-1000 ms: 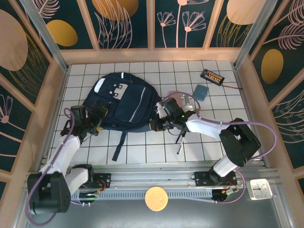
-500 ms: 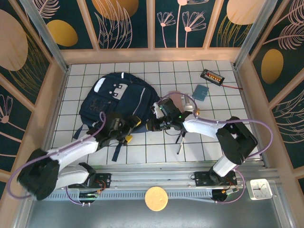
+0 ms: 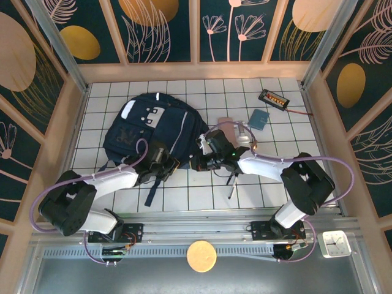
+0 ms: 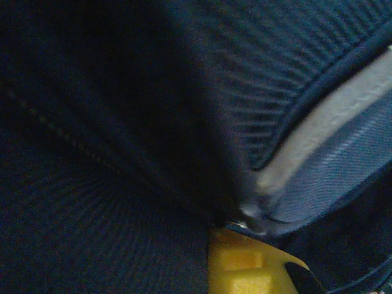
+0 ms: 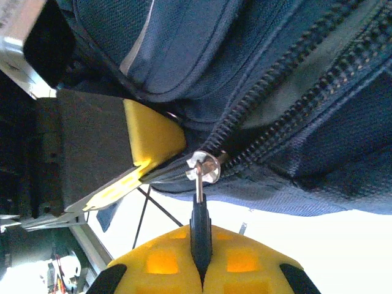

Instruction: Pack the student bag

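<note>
No text, brand or number can be read with certainty. On the student bag (image 3: 153,131), the white patches (image 3: 150,114) are seen as plain shapes with small dark dots, and no letters can be made out on them. A faint light print is seen on the front pocket (image 3: 125,136), but it is too small to be read. A dial is seen on the small white clock (image 3: 335,243) at the near right corner, but its marks are too small. Orange marks are seen on the black device (image 3: 273,98) on the tabletop (image 3: 202,196), but they cannot be read either.
</note>
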`<action>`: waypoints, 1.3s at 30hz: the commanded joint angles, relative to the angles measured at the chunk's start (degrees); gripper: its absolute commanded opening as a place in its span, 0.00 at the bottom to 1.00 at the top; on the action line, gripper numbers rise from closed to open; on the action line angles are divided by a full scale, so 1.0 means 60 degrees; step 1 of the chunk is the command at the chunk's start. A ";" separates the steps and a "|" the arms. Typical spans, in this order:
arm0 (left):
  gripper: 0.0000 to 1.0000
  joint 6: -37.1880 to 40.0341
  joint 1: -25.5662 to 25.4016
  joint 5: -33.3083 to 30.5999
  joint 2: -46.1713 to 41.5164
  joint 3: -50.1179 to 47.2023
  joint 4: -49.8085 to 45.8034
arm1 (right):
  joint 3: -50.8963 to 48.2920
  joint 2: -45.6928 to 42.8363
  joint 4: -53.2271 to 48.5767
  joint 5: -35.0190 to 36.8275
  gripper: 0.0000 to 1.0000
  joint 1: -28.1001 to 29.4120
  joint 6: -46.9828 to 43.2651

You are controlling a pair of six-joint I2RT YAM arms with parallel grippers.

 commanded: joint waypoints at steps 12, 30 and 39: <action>0.00 0.8479 0.1401 0.0141 -0.2279 0.1912 -0.7067 | 0.1276 0.0622 -0.1443 -0.0396 0.00 -0.2247 -0.2807; 0.02 1.0356 0.5522 -0.0371 0.0976 0.4624 -0.6180 | 0.0951 0.0198 -0.0229 -0.0378 0.00 0.0797 -0.0582; 0.99 0.6113 0.5767 0.2622 -0.2687 0.1389 -0.4431 | 0.2486 0.1882 0.0093 -0.0879 0.00 0.1027 -0.0494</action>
